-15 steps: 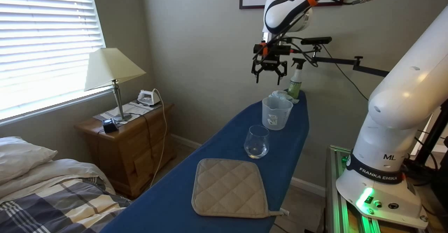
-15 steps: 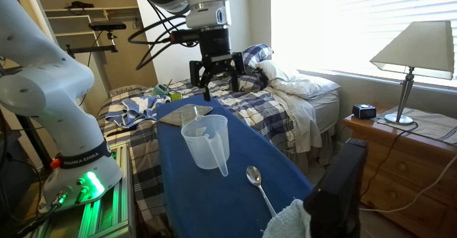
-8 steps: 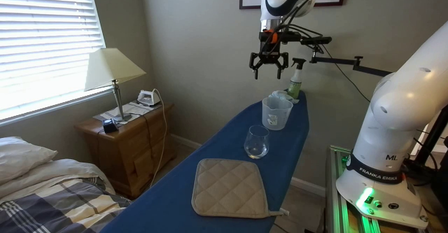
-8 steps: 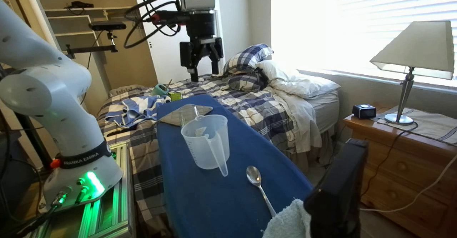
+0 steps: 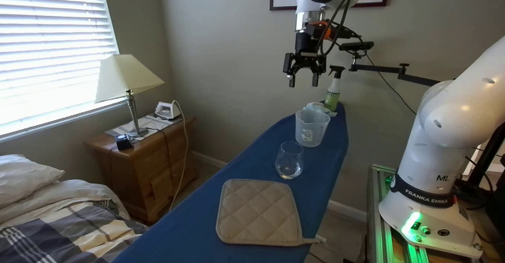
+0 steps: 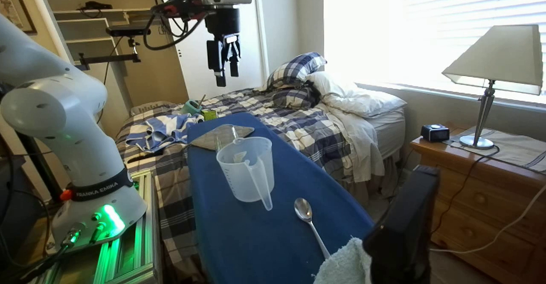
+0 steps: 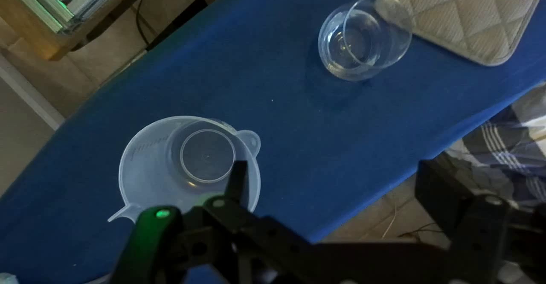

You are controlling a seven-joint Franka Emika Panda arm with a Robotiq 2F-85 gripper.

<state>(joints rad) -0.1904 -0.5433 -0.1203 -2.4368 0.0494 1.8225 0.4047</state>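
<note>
My gripper (image 5: 303, 83) hangs open above the blue ironing board, with nothing between its fingers; it also shows as the gripper (image 6: 227, 79) in an exterior view. Below it stands a translucent measuring jug (image 5: 312, 132), upright, touching nothing of mine. In the wrist view the jug (image 7: 149, 164) looks empty, and one finger (image 7: 236, 181) overlaps its rim from above. A clear stemless glass (image 7: 362, 41) stands upright beyond the jug, with what may be a little liquid at its base. A beige quilted pot holder (image 5: 258, 211) lies flat past the glass (image 5: 289, 162).
A metal spoon (image 6: 303, 209) lies near a pale cloth (image 6: 347, 260) on the ironing board (image 6: 256, 241). A green-labelled spray bottle (image 5: 333, 93) stands at the board's narrow end. Alongside are a bed (image 6: 294, 130) and a nightstand (image 5: 142, 168) with a lamp (image 5: 128, 77) and an iron (image 5: 167, 110).
My gripper has risen and drawn back toward the robot's base side, and the wrist has turned. It has stayed open. Jug, glass, pot holder and spoon have not moved.
</note>
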